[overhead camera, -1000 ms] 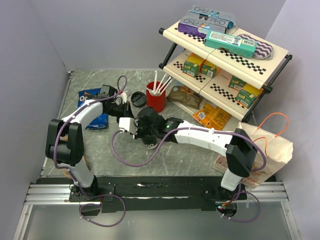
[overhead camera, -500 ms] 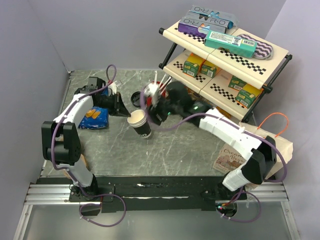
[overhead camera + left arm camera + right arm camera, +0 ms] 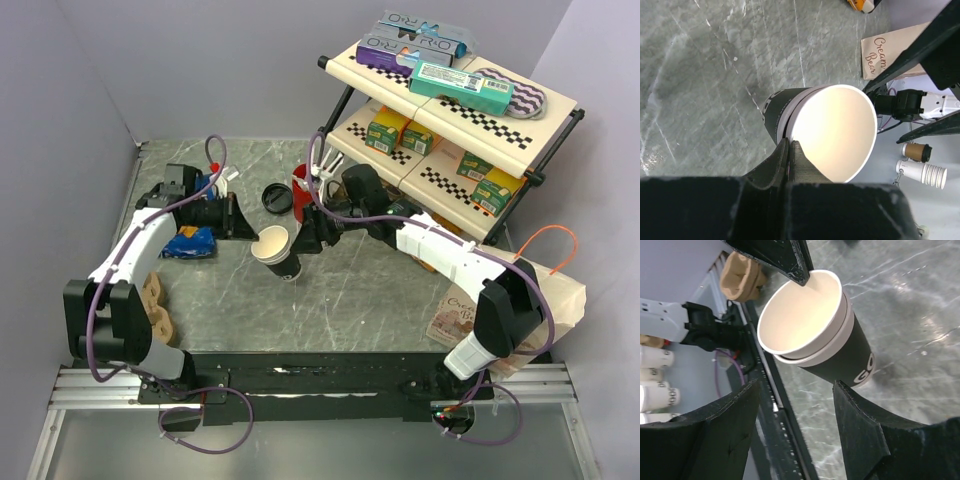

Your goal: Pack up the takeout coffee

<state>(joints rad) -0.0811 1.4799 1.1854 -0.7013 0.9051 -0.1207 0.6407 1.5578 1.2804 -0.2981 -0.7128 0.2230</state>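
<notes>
Since a second ago the right claw (image 3: 302, 236) has let go and drawn back toward the shelf side, and the left claw (image 3: 789, 150) has lifted the cup by its rim. Now the right claw stands wide, its two fingers short of the cup (image 3: 277, 250), on its shelf side. The left claw is pinched tight on the rim's near wall, one finger inside and one outside. The cup is held up over the middle of the table (image 3: 380, 290), tilted, with its open cream mouth turned up toward the left arm and its dark sleeve lower down. Its black lid (image 3: 275, 197) lies flat on the table just behind it, apart from it.

Right beside the lid stands a red cup (image 3: 299, 190) with white straws (image 3: 318, 160), half hidden by the right arm, which crosses in front of it. A blue snack bag (image 3: 192, 242) lies under the left arm. Tan, biscuit-like pieces (image 3: 152, 300) lie near the left edge. A two-tier shelf rack (image 3: 556, 100) with boxes and packets fills the far right corner. Orange packets (image 3: 425, 232) lie at its foot. A brown paper bag (image 3: 555, 290) and a card lettered "Cream Bear" (image 3: 885, 55) are at the right near edge.

The table is grey marbled stone. Pale lilac walls (image 3: 200, 60) close it in on three sides.
</notes>
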